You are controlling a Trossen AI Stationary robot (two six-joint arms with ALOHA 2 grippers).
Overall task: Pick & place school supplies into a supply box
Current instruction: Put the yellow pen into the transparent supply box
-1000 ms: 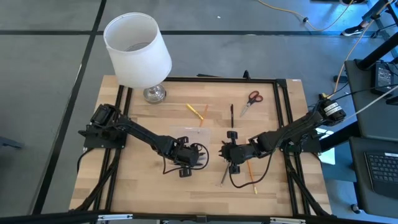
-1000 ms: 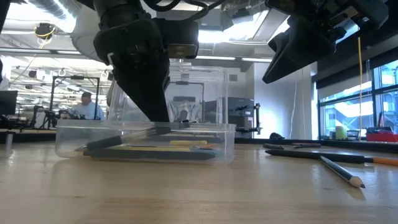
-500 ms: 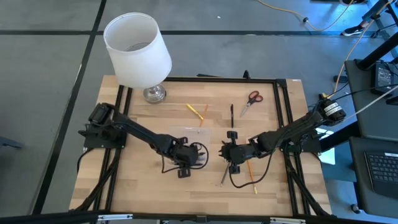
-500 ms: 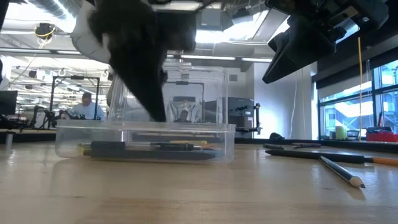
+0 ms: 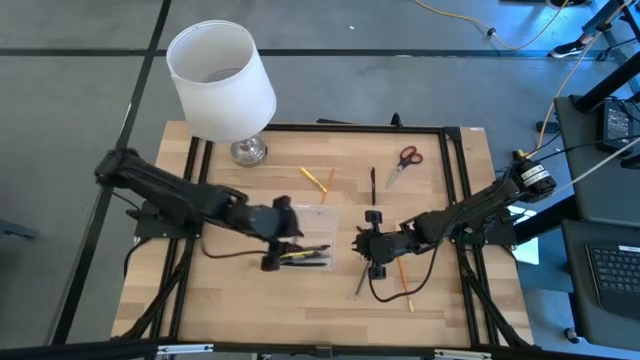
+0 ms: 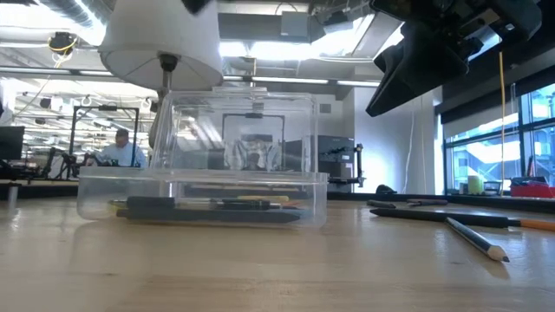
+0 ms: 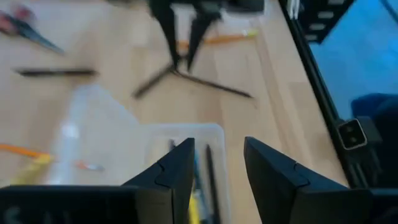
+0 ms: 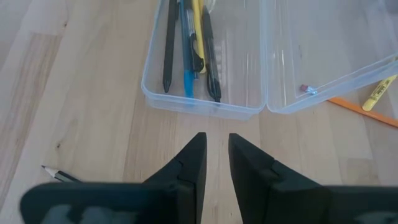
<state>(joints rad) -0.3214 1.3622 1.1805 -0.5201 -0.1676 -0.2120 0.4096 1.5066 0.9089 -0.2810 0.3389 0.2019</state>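
Note:
The clear supply box stands open on the table, its lid raised on the far side. Several pens and pencils lie flat inside it. My left gripper is open and hovers above the box's left end, touching nothing. My right gripper hangs above the wood right of the box with a narrow gap between its fingers, holding nothing. Below it a grey pencil and an orange pencil lie on the table. Red-handled scissors, a black pen and yellow and orange pencils lie nearer the far edge.
A white-shaded lamp stands at the table's far left corner. A black frame runs along the table's sides. Bare wood lies in front of the box in the low view, with one pencil on the right. A person sits in the room behind.
My left gripper has risen out of the box. The dark pen that slanted down into the box under it now lies flat with the others.

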